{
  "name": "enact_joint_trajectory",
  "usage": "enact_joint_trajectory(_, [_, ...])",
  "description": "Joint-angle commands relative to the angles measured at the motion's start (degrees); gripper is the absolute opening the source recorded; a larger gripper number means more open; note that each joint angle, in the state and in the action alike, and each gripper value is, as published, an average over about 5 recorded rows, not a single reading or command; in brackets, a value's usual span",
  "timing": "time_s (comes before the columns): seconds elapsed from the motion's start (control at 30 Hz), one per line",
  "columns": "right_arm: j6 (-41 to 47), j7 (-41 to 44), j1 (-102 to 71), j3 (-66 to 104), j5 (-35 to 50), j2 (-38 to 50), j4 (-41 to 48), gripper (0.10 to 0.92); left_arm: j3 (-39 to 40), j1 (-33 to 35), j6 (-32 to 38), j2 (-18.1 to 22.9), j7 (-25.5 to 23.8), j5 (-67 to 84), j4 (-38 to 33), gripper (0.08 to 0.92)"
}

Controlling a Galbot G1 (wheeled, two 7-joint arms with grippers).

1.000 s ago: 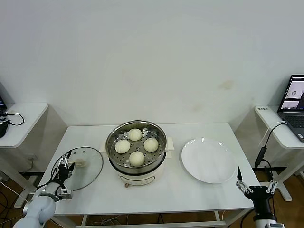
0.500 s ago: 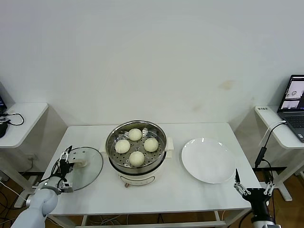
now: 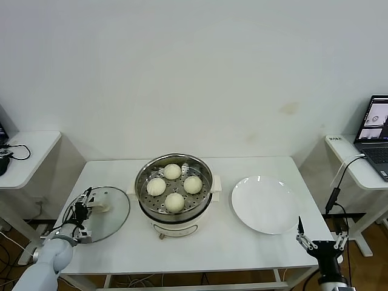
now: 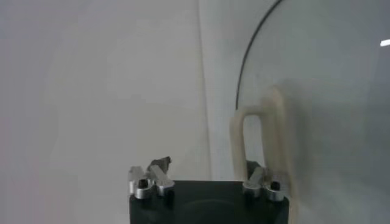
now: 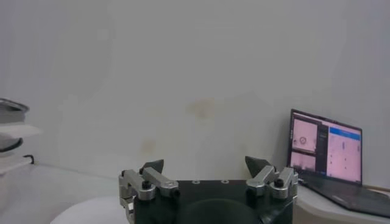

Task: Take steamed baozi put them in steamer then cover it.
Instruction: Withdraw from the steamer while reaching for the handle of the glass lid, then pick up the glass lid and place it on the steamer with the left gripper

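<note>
Several pale baozi [image 3: 174,202] sit on the perforated tray inside the steel steamer [image 3: 143,176] at the table's middle. The glass cover [image 3: 115,212] lies flat on the table to the left of the steamer, its cream handle [image 3: 102,208] facing my left gripper [image 3: 82,213]. In the left wrist view that gripper [image 4: 207,169] is open. One finger stands right at the arched handle [image 4: 271,122] and the other stands well apart above it. My right gripper [image 3: 321,233] hangs open and empty off the table's front right corner, as the right wrist view confirms [image 5: 204,164].
A flat white plate [image 3: 265,204] lies right of the steamer. Side tables stand on both sides, the right one with a laptop [image 3: 376,127] and a hanging cable. The table's left edge runs close behind my left gripper.
My left gripper has moved in to the cover's handle and its fingers have started to narrow. The cover has shifted slightly left. The right gripper has sunk a little.
</note>
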State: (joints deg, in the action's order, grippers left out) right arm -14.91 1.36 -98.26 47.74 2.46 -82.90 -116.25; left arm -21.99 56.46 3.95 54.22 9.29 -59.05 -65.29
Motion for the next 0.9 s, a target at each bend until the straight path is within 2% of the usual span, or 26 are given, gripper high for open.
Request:
enact_joint_trajectory(0.03, [-0.1, -0.01, -0.16, -0.18, -0.23, 0.0, -0.21, 0.823, -1.08, 1.42, -0.16, -0.3, 0.09, -0.06, -0.65, 0.515])
enact_joint_trajectory(0.17, [-0.03, 0.0, -0.25, -0.53, -0.35, 0.13, -0.7, 0.823, -2.53, 4.07, -0.57, -1.16, 0.33, 0.69, -5.14, 0.403])
enact_joint_trajectory(0.43, [-0.15, 0.08, -0.08, -1.57, -0.76, 0.6, -0.85, 0.823, -6.81, 10.85, -2.89, -4.68, 0.31, 4.16, -18.5, 0.181])
enact_joint_trajectory(0.7, [-0.11, 0.15, 0.28, -2.92, -0.83, 1.58, -0.55, 0.823, -12.48, 16.32, -6.5, -7.67, -3.94, 8.59, -32.11, 0.155])
enact_joint_trajectory(0.9, [-0.06, 0.28, 0.16, -3.34, -0.78, 2.6, -0.66, 0.823, -15.2, 17.15, -8.77, -9.59, -7.56, 10.87, -38.61, 0.155])
